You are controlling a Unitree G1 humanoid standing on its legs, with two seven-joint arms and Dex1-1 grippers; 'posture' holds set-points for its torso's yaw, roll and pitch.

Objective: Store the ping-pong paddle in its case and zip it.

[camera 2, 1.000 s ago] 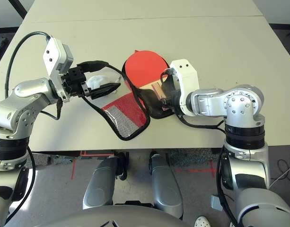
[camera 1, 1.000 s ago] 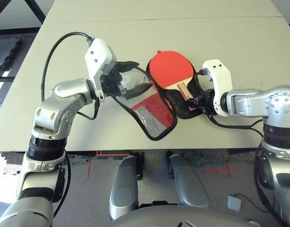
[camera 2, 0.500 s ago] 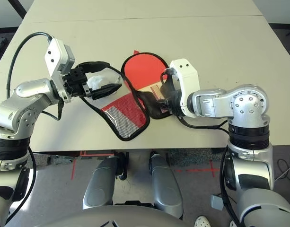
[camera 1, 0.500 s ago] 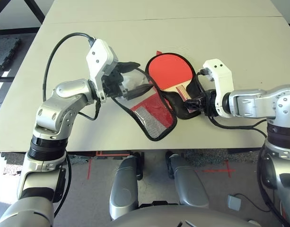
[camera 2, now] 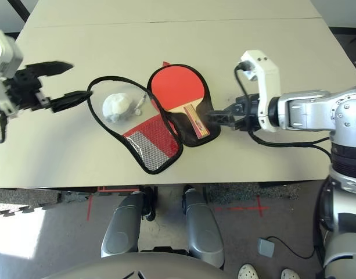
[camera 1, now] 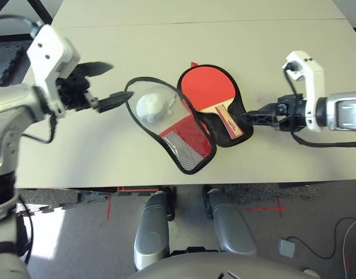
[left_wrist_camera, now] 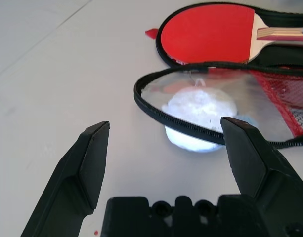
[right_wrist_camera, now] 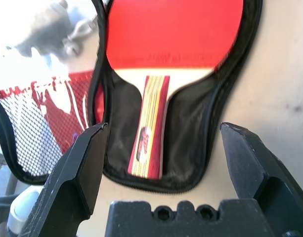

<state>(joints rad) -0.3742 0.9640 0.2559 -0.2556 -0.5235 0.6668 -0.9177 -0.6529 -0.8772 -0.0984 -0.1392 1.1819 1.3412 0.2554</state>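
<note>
Paddle (camera 1: 209, 85)'s lying in the open case (camera 1: 240, 111), flap (camera 1: 186, 145) folded out, probably so it drops in easily. Left tool (camera 1: 112, 85) and right tool (right_wrist_camera: 164, 129) are both wide open, empty.

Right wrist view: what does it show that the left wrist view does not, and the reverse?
Right wrist only: the butt end and printed emblem of the handle, over the case's black lining.

Left wrist only: the red tab beyond the paddle's rounded end, and the table's seam.

Both: the red rubber face, part of the mesh pocket.
</note>
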